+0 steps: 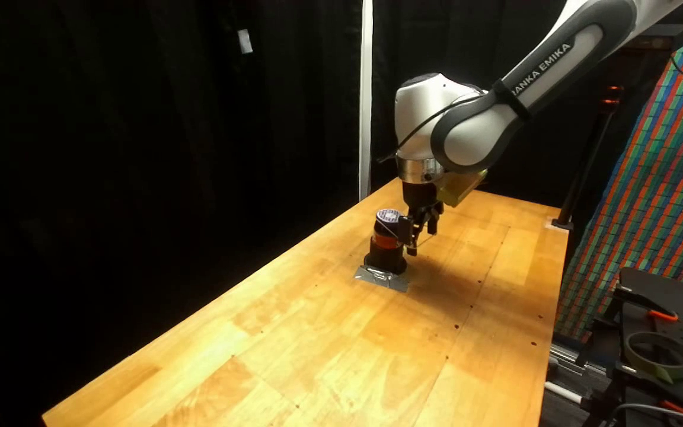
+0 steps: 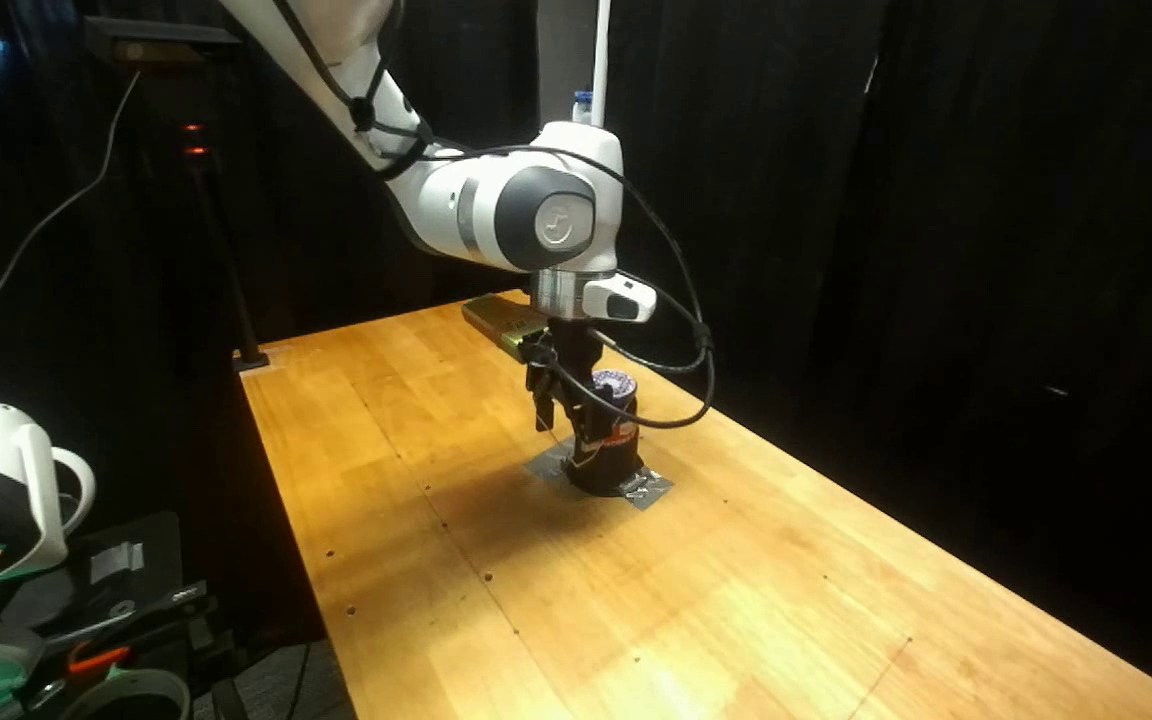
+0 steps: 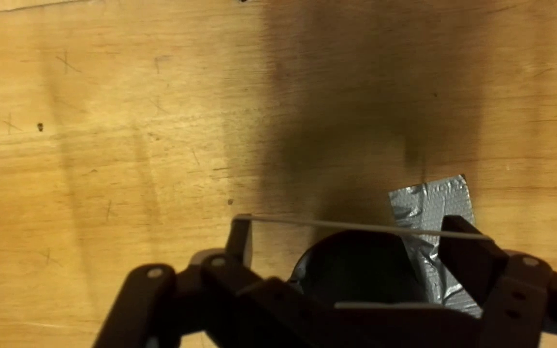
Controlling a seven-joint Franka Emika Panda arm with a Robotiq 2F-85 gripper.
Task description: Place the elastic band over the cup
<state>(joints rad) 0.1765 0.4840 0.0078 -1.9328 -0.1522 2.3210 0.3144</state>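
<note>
"Jaws first: how do they stand?"

"Spread wide, as the wrist view shows. The elastic band is stretched between the two fingertips, a thin, pale, nearly straight strand across the gap. Lower down shows a short pale strip; whether it is part of the same band, I cannot tell."

"And the cup?"

"The cup stands upright on the tabletop, mostly dark, with a red-orange section around it and a light patterned top. Flat at its foot shows a grey pad, wrinkled and shiny."

"How close are the two?"

"Just beside each other. The jaws point straight down next to the cup in both exterior views, one half of them overlapping its outline. Touching or not, I cannot say. In an exterior view a thin light line slants over the cup's dark upper part; it is too fine for me to name."

"What else is there?"

"The white arm reaches from above to the jaws. A black cable hangs in a loop and crosses in front of the cup in an exterior view. Beyond the edge of the tabletop, a roll of tape lies on a dark board. A black curtain hangs behind the tabletop in both exterior views."
</note>
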